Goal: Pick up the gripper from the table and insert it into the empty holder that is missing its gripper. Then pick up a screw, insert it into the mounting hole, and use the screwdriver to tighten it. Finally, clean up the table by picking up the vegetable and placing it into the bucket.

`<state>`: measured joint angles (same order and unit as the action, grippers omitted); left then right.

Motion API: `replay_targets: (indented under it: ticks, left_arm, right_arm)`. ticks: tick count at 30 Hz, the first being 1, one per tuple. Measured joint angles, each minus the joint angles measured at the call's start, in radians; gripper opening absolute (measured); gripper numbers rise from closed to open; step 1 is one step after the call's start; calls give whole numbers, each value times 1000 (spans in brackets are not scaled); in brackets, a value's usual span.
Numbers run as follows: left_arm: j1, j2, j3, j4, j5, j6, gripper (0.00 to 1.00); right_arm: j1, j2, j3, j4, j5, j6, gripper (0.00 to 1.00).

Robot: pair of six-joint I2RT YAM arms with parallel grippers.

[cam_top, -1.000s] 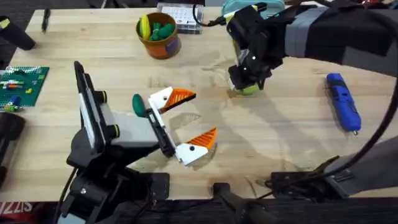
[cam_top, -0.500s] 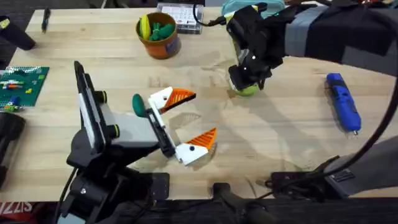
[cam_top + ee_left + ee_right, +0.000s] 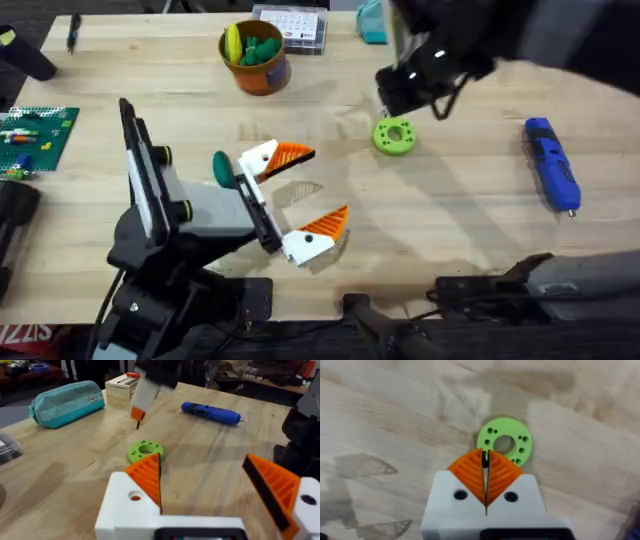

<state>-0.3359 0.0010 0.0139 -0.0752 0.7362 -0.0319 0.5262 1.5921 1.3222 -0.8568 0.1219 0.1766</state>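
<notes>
My right gripper [image 3: 485, 458] is shut on a small black screw [image 3: 484, 460] and hangs just above the lime-green ring [image 3: 505, 441]. Overhead, the right arm [image 3: 425, 70] is raised and blurred behind that ring [image 3: 394, 136]. The left wrist view has the right gripper [image 3: 137, 414] over the ring [image 3: 145, 451]. My left gripper [image 3: 328, 183] stands open and empty above the table's middle. The dark-green vegetable [image 3: 221, 168] lies beside its wrist. The orange bucket [image 3: 258, 72] holds yellow and green pieces. The blue screwdriver [image 3: 552, 165] lies at the right. The once loose gripper finger sits in its holder on my left gripper.
A clear box of small parts [image 3: 292, 26] and a teal pouch [image 3: 65, 402] sit along the far edge. A green brick plate [image 3: 35, 135] lies at the left edge. A small wooden box [image 3: 122, 385] stands behind the ring.
My right gripper has lifted off the lime-green ring and moved back, uncovering the ring. The left arm and the vegetable have not moved.
</notes>
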Motion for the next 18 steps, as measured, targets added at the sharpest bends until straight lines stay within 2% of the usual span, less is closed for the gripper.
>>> replay_targets:
  ticks: [4, 9, 12, 18]
  left_arm:
    - [0, 0, 0, 0, -1, 0, 990]
    - [0, 0, 0, 0, -3, 0, 990]
    - [0, 0, 0, 0, -4, 0, 990]
    - [0, 0, 0, 0, -4, 0, 990]
  right_arm:
    - [0, -118, 4, 11, -31, -47, 8]
    - [-2, -220, 6, 17, -122, -113, 8]
    - [-4, -244, 7, 45, -214, -146, 8]
    - [-6, -248, 7, 88, -468, -210, 8]
